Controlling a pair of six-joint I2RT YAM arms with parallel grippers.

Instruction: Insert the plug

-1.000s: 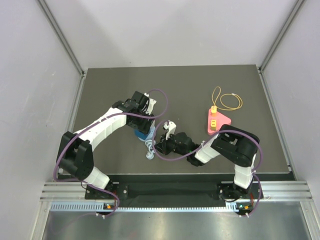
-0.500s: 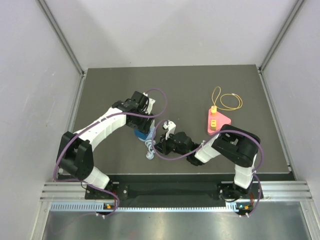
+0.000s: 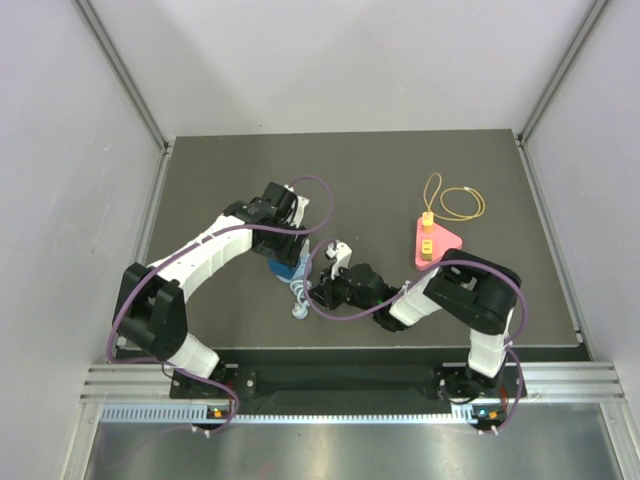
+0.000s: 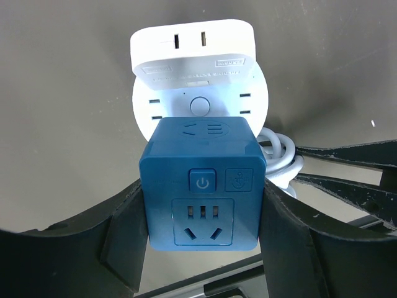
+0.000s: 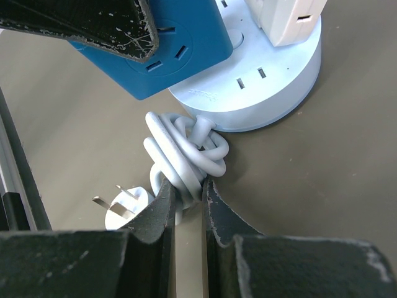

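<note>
A blue cube socket (image 4: 201,186) stands on a round white power strip (image 4: 200,102), next to a white adapter (image 4: 192,49) that sits on the strip's far side. My left gripper (image 4: 201,231) is shut on the cube's two sides; the cube also shows in the top view (image 3: 283,268). The strip's white cable (image 5: 186,155) lies knotted in a bundle, ending in a white pronged plug (image 5: 121,208) that lies on the table. My right gripper (image 5: 188,192) is shut on the bundle's near loop, low over the table (image 3: 318,295).
A pink triangular block (image 3: 433,243) with a yellow connector and a looped yellow wire (image 3: 455,203) sits at the right of the dark mat. The two arms meet close together at the mat's middle front. Grey walls stand on three sides.
</note>
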